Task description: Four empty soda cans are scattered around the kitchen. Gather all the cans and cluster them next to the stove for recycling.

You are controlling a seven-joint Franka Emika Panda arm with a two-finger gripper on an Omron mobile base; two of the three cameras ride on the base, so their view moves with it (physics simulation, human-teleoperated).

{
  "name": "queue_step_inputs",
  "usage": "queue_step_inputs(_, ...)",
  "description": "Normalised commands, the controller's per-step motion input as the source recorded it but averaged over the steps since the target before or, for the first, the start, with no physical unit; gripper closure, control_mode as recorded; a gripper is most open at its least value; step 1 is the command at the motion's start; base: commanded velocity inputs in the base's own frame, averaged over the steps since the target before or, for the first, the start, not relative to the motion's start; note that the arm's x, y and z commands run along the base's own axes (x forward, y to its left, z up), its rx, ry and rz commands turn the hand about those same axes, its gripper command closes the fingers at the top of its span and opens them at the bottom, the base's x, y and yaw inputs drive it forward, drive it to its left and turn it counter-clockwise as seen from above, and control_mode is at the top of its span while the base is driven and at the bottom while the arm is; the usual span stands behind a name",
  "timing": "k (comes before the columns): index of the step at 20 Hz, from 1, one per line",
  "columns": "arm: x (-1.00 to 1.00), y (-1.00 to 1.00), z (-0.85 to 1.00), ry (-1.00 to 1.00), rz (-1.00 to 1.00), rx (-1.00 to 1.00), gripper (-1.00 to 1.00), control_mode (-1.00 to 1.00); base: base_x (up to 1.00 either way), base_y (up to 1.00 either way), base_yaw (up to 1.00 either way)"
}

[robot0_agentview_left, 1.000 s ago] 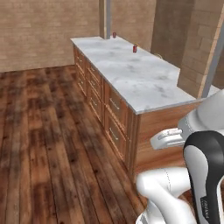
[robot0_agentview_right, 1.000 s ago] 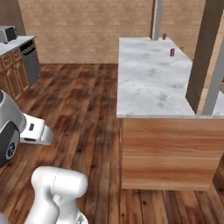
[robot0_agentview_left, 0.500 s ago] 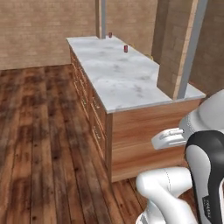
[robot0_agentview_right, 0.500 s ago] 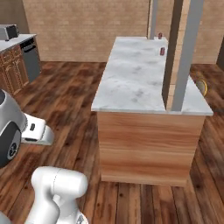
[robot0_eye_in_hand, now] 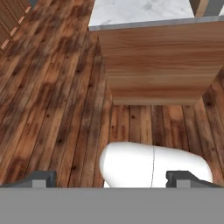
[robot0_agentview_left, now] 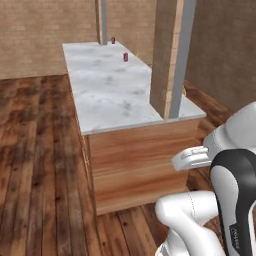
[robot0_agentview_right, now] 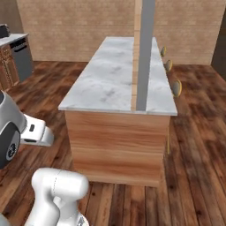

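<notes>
— Two cans (robot0_agentview_left: 125,57) stood far down the marble island (robot0_agentview_left: 115,90) in the left base view, one by the grey post at the far end and one a little nearer, well apart from the arm. I judged the step to be the drive toward them, nothing picked up yet.

— And the right base view?

— The island's short wooden end faced the base squarely, with a pillar (robot0_agentview_right: 144,53) rising from the top near that end; a second earlier the island had sat off to the right, so the base had swung round its end.

— What did the hand view give?

— The gripper (robot0_eye_in_hand: 111,178) pointed at the floor and the island's end panel, its tips spread wide and empty. Next it needed to roll along the side until a can came within reach.
</notes>
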Motion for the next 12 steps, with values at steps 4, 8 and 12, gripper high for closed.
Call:
queue_step_inputs(4, 0.00, 0.00, 0.00, 0.00, 0.00, 0.00, -1.00, 1.00, -0.24, -1.00, 0.03)
queue_step_inputs(8, 0.00, 0.00, 0.00, 0.00, 0.00, 0.00, -1.00, 1.00, -0.18, -1.00, 0.05)
queue_step_inputs(12, 0.00, 0.00, 0.00, 0.00, 0.00, 0.00, -1.00, 1.00, -0.09, -1.00, 0.04)
